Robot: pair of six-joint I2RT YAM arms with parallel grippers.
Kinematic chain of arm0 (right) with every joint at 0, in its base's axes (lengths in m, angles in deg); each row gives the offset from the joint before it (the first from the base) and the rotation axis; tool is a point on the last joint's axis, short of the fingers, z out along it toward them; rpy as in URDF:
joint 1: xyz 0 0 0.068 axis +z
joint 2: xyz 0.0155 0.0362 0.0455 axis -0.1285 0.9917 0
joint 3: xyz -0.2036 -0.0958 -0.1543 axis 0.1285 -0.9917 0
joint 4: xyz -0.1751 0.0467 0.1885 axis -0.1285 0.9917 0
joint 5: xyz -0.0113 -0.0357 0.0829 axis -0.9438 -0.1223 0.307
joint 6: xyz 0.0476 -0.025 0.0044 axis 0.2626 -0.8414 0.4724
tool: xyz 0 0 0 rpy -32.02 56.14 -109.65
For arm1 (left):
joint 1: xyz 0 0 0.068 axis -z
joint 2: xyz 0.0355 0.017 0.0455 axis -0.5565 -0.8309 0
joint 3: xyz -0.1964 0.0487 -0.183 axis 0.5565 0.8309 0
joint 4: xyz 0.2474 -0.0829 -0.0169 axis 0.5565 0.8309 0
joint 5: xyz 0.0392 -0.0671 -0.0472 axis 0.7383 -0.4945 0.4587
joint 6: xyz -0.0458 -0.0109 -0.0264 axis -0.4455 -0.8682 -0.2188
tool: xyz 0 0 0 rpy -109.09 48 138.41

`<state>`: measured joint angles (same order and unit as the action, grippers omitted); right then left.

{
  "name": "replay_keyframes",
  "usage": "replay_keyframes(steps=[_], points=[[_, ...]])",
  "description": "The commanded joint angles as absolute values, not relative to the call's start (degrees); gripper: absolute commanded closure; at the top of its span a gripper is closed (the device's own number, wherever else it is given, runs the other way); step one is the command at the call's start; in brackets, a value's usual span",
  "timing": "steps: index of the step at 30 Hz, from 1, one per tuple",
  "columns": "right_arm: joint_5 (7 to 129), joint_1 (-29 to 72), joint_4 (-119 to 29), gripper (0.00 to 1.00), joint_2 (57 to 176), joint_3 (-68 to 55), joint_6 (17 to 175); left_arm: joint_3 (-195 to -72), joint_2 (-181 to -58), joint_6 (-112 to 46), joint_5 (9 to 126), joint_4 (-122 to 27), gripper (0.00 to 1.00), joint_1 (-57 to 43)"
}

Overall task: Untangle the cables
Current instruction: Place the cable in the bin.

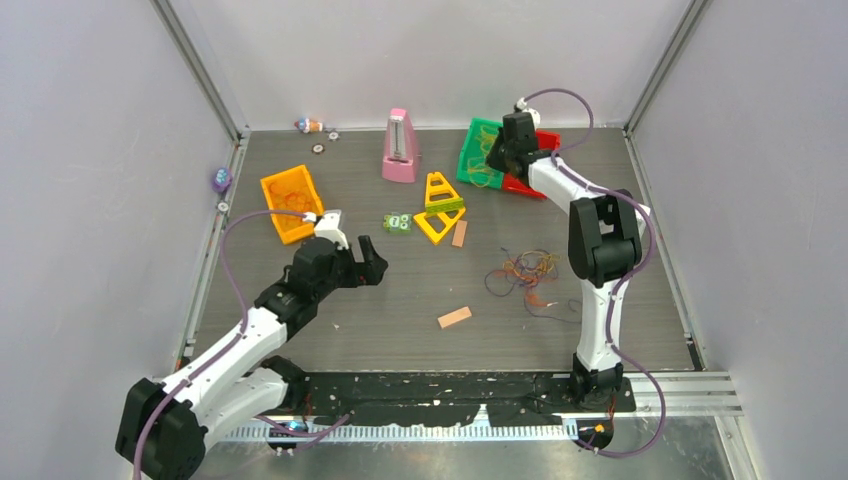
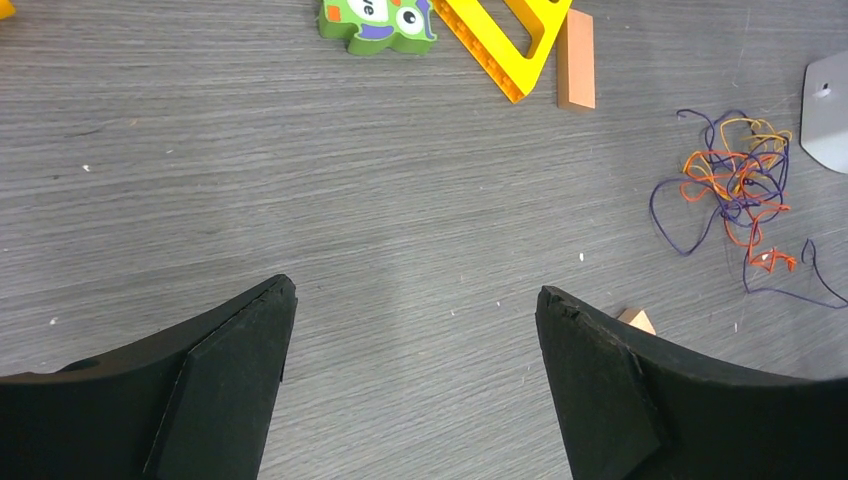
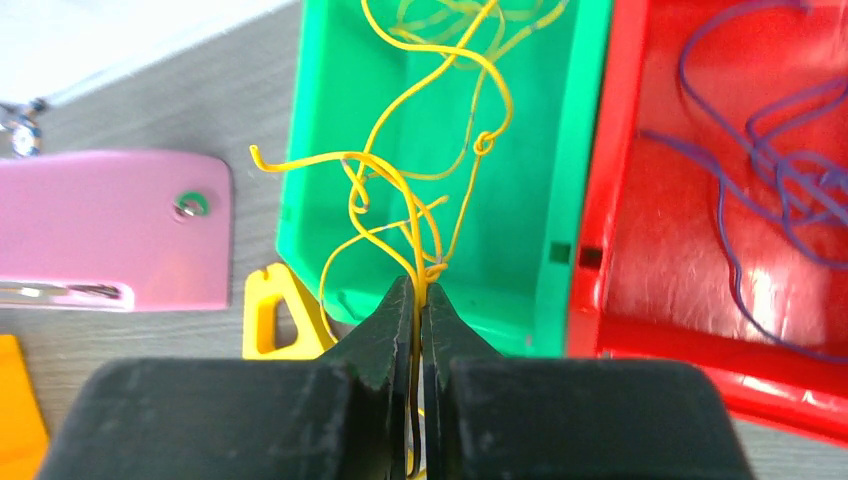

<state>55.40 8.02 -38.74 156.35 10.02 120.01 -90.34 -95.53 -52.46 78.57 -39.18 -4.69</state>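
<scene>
Orange-red, yellow and purple cables (image 1: 527,272) lie in a loose tangle on the bench (image 1: 400,320), just beside the right arm (image 1: 603,240). That arm's wrist reaches away over the green bin (image 1: 468,165) and red bin (image 1: 522,184) at the far edge. The left fingers (image 1: 372,262) hang well apart from the tangle, so nothing pins it down. A pull on one strand would likely drag the whole clump.

From the left wrist, the left fingers (image 2: 230,370) stand wide apart and empty above bare bench, with the tangle (image 2: 735,185) off to the right. Closing there would catch nothing.

From the right wrist, the right fingers (image 3: 385,330) are pressed together on a yellow strand (image 3: 412,250) above the green bin (image 3: 340,200), which holds more looped yellow strands. The held strand appears to hook through its neighbours, so lifting could haul sorted strands back out. The thin wire could also slip from the tips. Purple strands (image 3: 760,170) lie in the red bin (image 3: 620,200).
</scene>
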Motion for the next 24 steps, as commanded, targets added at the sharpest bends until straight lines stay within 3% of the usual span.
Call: replay_keyframes(steps=[1,12,24], points=[[54.7,7.7,-39.1,0.95,154.7,17.6,117.4,-90.4,-96.3,-53.5,76.9,-42.3,0.10,-4.8],[53.0,7.0,-34.4,0.95,166.0,33.1,116.3,-91.9,-97.4,-53.3,76.5,-41.3,0.11,-4.8],[46.2,7.1,-26.7,0.95,174.6,40.6,111.3,-92.3,-97.8,-53.0,76.6,-40.7,0.11,-4.8]])
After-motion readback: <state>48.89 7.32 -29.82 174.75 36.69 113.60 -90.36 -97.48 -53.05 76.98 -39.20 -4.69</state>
